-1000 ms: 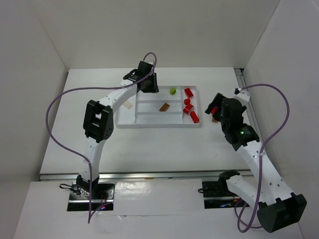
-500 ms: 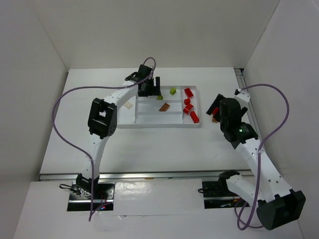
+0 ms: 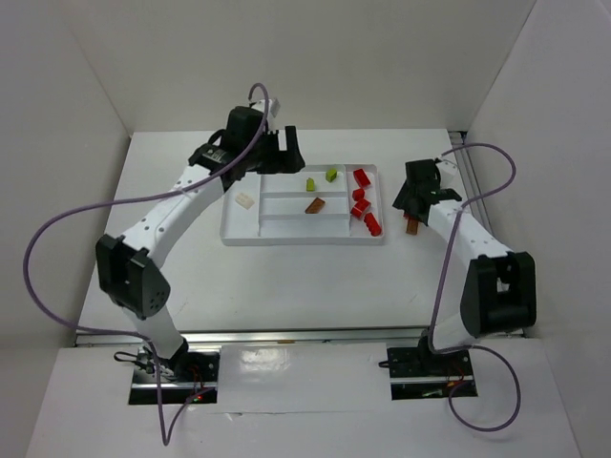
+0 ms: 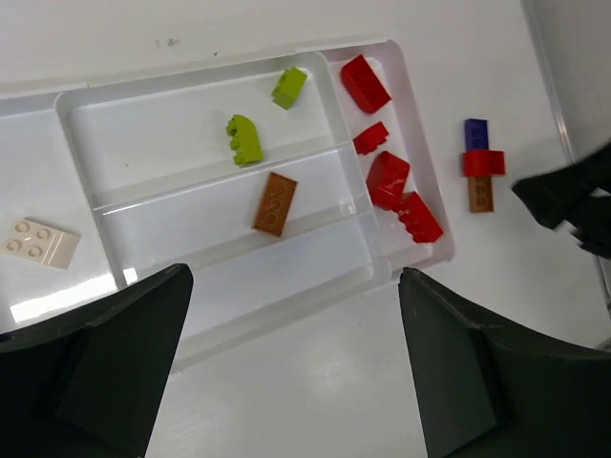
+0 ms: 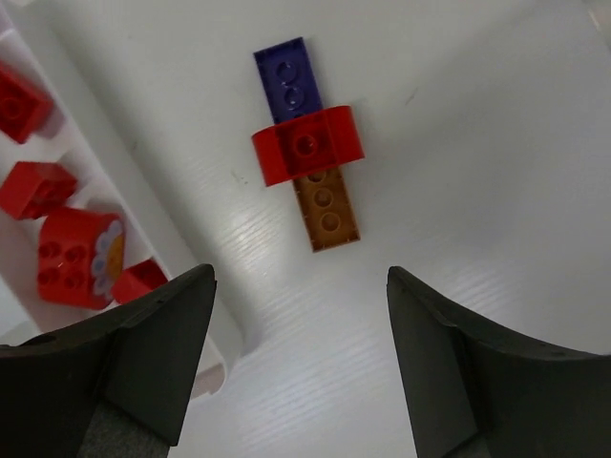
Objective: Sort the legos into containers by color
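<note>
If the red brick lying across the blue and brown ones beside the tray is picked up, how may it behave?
The red brick looks like rigid plastic, so it should not bend. It seems pressed across the blue brick and the brown brick, so both may lift with it or drop off. Its glossy rounded end could slip between the right fingers.

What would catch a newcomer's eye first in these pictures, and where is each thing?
The white tray mid-table stands out, with red bricks in its right compartment and two lime green bricks in the far one. Right of it, three lie unsorted on the table: a red brick across a dark blue brick and an orange-brown brick, beside the open right end effector.
</note>
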You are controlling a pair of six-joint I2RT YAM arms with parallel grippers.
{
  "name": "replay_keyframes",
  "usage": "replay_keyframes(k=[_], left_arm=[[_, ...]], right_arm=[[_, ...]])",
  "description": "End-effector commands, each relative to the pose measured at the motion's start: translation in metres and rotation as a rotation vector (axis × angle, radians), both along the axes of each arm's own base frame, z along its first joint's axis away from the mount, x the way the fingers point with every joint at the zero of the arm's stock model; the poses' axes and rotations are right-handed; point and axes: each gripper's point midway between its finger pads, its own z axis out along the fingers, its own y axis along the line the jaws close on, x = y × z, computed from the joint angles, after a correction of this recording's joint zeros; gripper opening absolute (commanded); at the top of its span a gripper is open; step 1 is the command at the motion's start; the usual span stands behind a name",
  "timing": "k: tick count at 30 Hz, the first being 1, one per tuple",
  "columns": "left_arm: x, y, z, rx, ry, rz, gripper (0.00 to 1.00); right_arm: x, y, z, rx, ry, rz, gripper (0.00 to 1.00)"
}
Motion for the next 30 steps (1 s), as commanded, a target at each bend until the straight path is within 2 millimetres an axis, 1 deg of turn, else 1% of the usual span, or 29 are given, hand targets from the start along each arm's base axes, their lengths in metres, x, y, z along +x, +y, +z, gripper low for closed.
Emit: replay_keyframes(k=[1, 2, 4, 5, 6, 7, 8, 9, 10, 11, 12, 13, 14, 15, 16, 17, 18, 19, 21, 22, 23, 25, 26, 27, 29, 30], left_arm=[[-0.021, 0.001, 0.007, -0.008, -0.004, -0.026, 1.0], [-0.027, -0.003, 0.008, -0.013, -0.003, -0.046, 1.0], [-0.032, 0.0, 0.0, 0.001, 0.01, -0.051, 1.0], [-0.035, -0.001, 0.006, -0.01, 0.0, -0.06, 1.0], [-0.036, 0.0, 0.0, -0.004, 0.012, -0.06, 1.0], [-0.04, -0.001, 0.0, -0.01, 0.019, -0.072, 1.0], [-0.042, -0.002, 0.0, -0.016, 0.022, -0.082, 1.0], [-0.043, -0.002, -0.005, -0.011, 0.031, -0.082, 1.0], [-0.047, -0.006, -0.008, -0.013, 0.043, -0.101, 1.0], [-0.047, -0.007, -0.009, -0.013, 0.043, -0.101, 1.0], [-0.05, -0.007, -0.013, -0.013, 0.056, -0.108, 1.0], [-0.05, -0.007, -0.014, -0.013, 0.056, -0.108, 1.0], [-0.053, -0.01, -0.019, -0.007, 0.067, -0.117, 1.0], [-0.054, -0.01, -0.019, -0.007, 0.067, -0.117, 1.0], [-0.054, -0.01, -0.019, -0.007, 0.067, -0.117, 1.0], [-0.054, -0.01, -0.019, -0.007, 0.067, -0.117, 1.0], [-0.055, -0.009, -0.023, -0.003, 0.076, -0.117, 1.0], [-0.057, -0.013, -0.023, -0.003, 0.076, -0.128, 1.0], [-0.055, -0.014, -0.023, 0.004, 0.072, -0.133, 1.0], [-0.055, -0.014, -0.027, 0.012, 0.089, -0.133, 1.0], [-0.057, -0.015, -0.025, 0.02, 0.089, -0.132, 1.0], [-0.056, -0.014, -0.026, 0.036, 0.09, -0.131, 1.0], [-0.054, -0.012, -0.027, 0.042, 0.087, -0.122, 1.0], [-0.054, -0.012, -0.027, 0.042, 0.087, -0.122, 1.0], [-0.052, -0.014, -0.028, 0.043, 0.088, -0.122, 1.0], [-0.052, -0.014, -0.028, 0.043, 0.088, -0.122, 1.0]], right_arm=[[0.028, -0.006, 0.004, 0.09, -0.046, 0.0, 0.79], [0.035, -0.008, 0.001, 0.097, -0.049, -0.004, 0.79], [0.047, -0.007, 0.005, 0.097, -0.058, -0.004, 0.79], [0.048, -0.012, -0.008, 0.095, -0.018, -0.017, 0.82], [0.049, -0.013, -0.013, 0.12, 0.005, -0.022, 0.84], [0.054, -0.014, -0.014, 0.141, 0.009, -0.027, 0.86], [0.054, -0.015, -0.02, 0.155, 0.025, -0.026, 0.86], [0.054, -0.013, -0.029, 0.155, 0.051, -0.011, 0.86], [0.053, -0.014, -0.029, 0.138, 0.06, 0.009, 0.86], [0.051, -0.012, -0.034, 0.141, 0.068, 0.025, 0.84], [0.047, -0.017, -0.039, 0.134, 0.083, 0.023, 0.84], [0.041, -0.017, -0.047, 0.129, 0.101, 0.028, 0.84], [0.037, -0.018, -0.052, 0.141, 0.114, 0.028, 0.84], [0.036, -0.018, -0.056, 0.152, 0.116, 0.04, 0.84], [0.031, -0.019, -0.064, 0.145, 0.128, 0.049, 0.84], [0.029, -0.017, -0.068, 0.154, 0.133, 0.055, 0.84], [0.028, -0.013, -0.074, 0.159, 0.132, 0.098, 0.83], [0.03, -0.013, -0.073, 0.159, 0.123, 0.099, 0.83], [0.027, -0.012, -0.081, 0.15, 0.143, 0.129, 0.78], [0.026, -0.01, -0.086, 0.155, 0.158, 0.146, 0.76], [0.026, -0.01, -0.086, 0.146, 0.161, 0.156, 0.76], [0.026, -0.013, -0.093, 0.126, 0.176, 0.168, 0.75], [0.026, -0.013, -0.093, 0.12, 0.179, 0.176, 0.74], [0.024, -0.017, -0.098, 0.122, 0.194, 0.166, 0.72], [0.025, -0.015, -0.107, 0.124, 0.21, 0.18, 0.7], [0.028, -0.016, -0.104, 0.117, 0.203, 0.188, 0.7]])
